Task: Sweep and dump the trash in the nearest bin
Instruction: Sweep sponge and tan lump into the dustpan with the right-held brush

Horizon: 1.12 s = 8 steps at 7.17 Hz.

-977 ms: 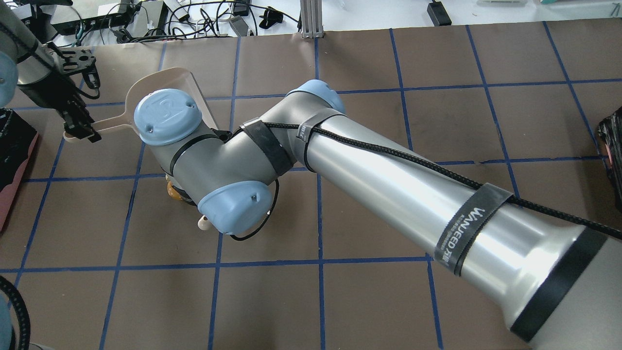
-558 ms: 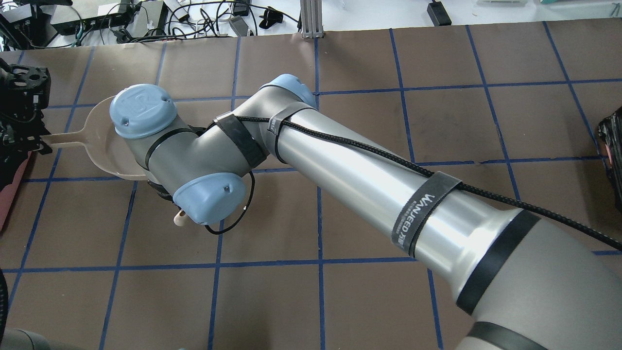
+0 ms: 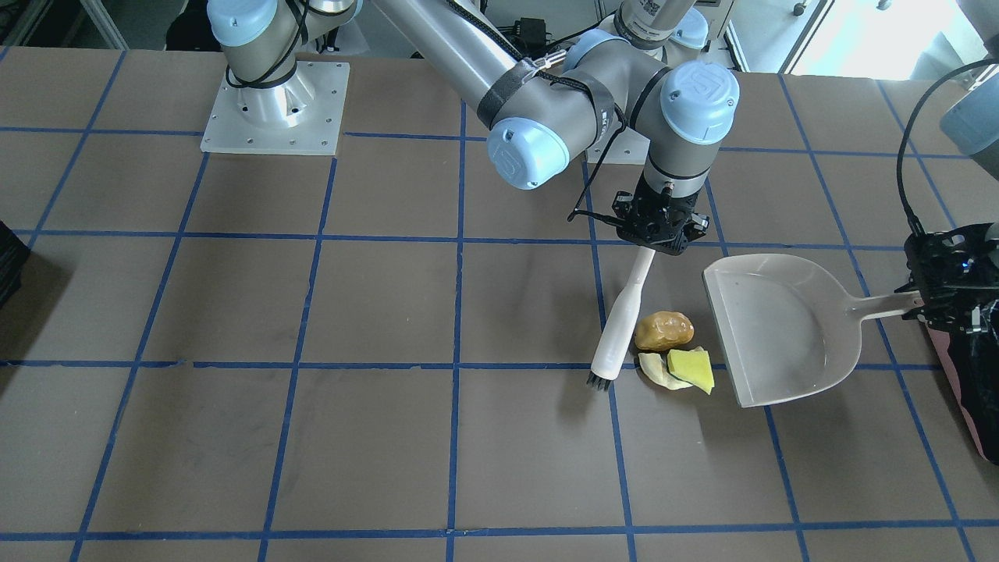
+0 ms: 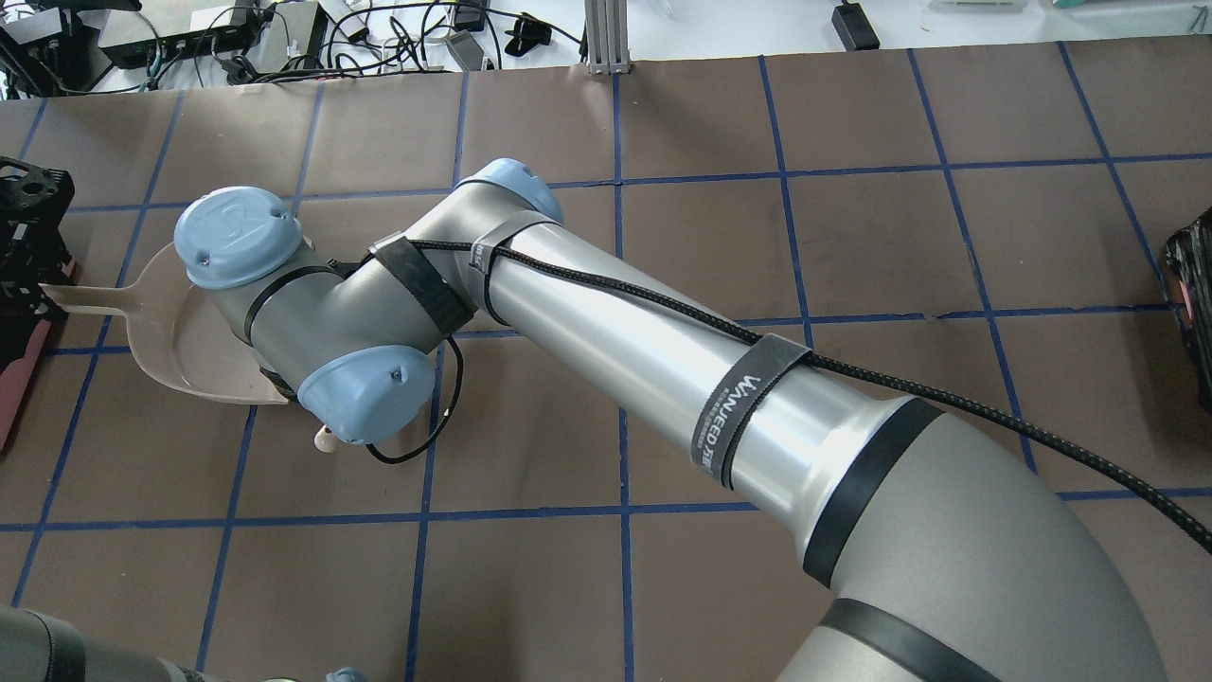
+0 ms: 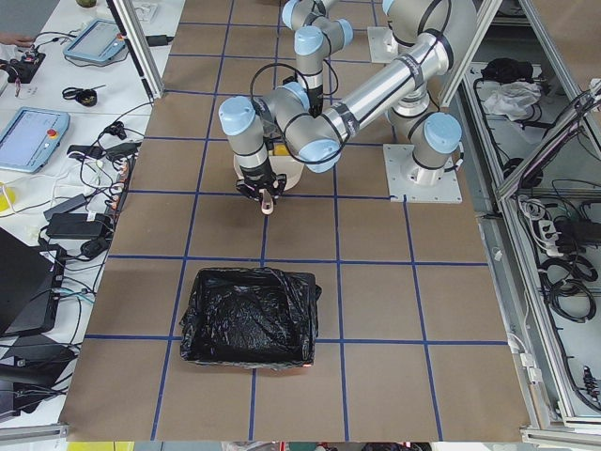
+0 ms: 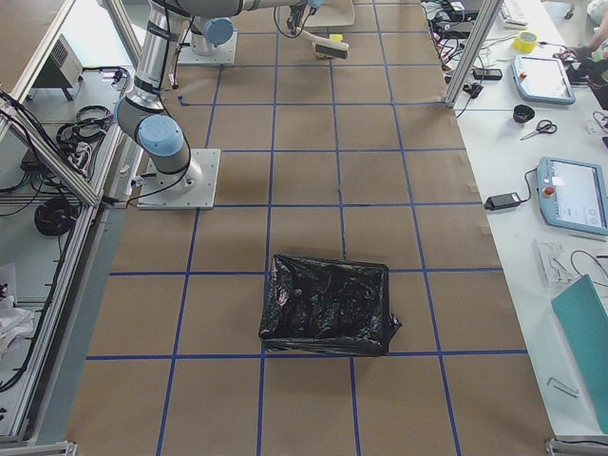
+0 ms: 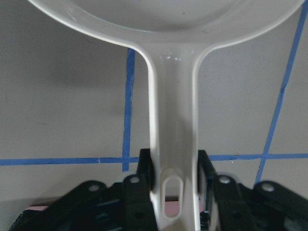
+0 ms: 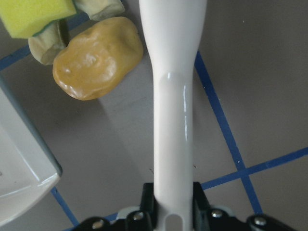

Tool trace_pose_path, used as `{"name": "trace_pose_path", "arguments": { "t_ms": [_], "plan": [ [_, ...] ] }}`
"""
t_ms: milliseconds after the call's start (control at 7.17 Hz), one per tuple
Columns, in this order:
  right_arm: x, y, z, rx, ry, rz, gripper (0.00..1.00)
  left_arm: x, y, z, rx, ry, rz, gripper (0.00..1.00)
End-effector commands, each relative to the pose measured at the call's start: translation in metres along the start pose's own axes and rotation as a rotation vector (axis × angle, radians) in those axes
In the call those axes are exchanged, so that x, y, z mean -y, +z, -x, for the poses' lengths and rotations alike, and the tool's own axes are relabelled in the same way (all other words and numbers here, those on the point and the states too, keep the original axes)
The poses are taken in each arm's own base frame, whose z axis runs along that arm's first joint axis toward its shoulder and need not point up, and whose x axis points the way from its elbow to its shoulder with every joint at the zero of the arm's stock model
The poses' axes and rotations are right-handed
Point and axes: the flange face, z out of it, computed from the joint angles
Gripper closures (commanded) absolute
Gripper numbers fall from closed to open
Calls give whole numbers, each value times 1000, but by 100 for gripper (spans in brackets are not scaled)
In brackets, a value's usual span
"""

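Trash [image 3: 663, 332] sat centre-right between brush [image 3: 622, 316] and dustpan [image 3: 780, 328] mouth, lined up for sweeping; right fingers [image 8: 147, 195] clamped brush handle, left fingers [image 7: 145, 168] clamped dustpan handle.

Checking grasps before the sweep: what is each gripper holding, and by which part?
Left gripper: dustpan, by its handle end. Right gripper: brush, by its handle end.

We see a brown table [image 3: 234, 312] crossed by a blue grid, a white brush [image 3: 620, 320] with dark bristles, a pale beige dustpan [image 3: 780, 328], 3 bits of trash [image 3: 660, 334], namely a golden-brown lump [image 3: 668, 327], a cream peel [image 3: 652, 368] and a yellow-green wedge [image 3: 691, 368], and a pink-sided bin [image 3: 975, 382] lined in glossy black.
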Motion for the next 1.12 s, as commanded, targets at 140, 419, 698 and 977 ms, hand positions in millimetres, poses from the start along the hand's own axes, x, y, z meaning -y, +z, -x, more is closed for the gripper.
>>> {"name": "trace_pose_path", "arguments": {
  "t_ms": [140, 419, 698, 977],
  "plan": [
    [2, 25, 2, -66, 10, 42, 100, -14, 35, 24, 11, 17, 26, 100],
    [-3, 41, 10, -126, 13, 65, 100, -16, 56, 33, 2, -5, 22, 100],
    [-6, 48, 38, -96, -5, 59, 100, -14, 63, 33, -6, -9, 14, 100],
    [-6, 62, 62, -80, -66, 55, 100, -10, 73, 31, -19, -9, -1, 100]
  ]
}}
